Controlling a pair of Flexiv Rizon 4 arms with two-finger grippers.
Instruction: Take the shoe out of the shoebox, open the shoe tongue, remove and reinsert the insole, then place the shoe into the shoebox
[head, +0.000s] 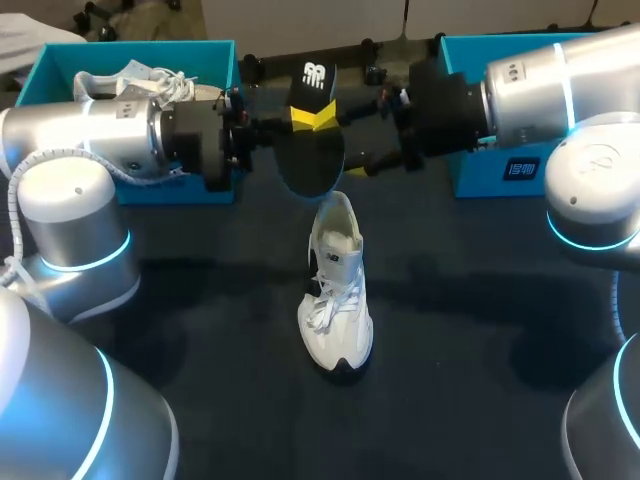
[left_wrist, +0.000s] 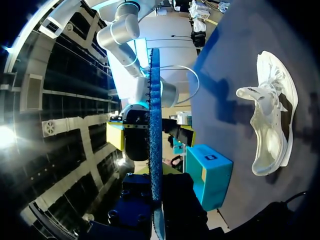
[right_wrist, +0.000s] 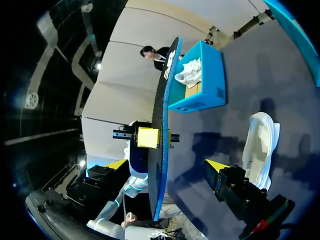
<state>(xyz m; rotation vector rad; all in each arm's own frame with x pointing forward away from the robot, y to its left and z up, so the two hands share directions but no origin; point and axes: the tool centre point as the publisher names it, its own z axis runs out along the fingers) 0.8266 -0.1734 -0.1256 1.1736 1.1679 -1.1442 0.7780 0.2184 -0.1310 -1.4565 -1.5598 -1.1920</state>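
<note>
Insole hangs upright in the air in the upper middle of the head view, above the heel end of the white shoe. I read the left arm's jaws as clenched on it: in the right wrist view one yellow fingertip lies flat against the near face, with the other finger just showing past the far edge. In the left wrist view the insole runs edge-on straight out from between those jaws. The right arm's jaws are released, spread wide with the insole standing between them, and I see a gap to the tip on the shoe's side. The shoe stands on its sole at the centre of the dark counter, toe toward the lower edge, laces loose. A teal shoebox at upper left holds a second white shoe. Another teal box sits at upper right, partly behind the right arm.
</note>
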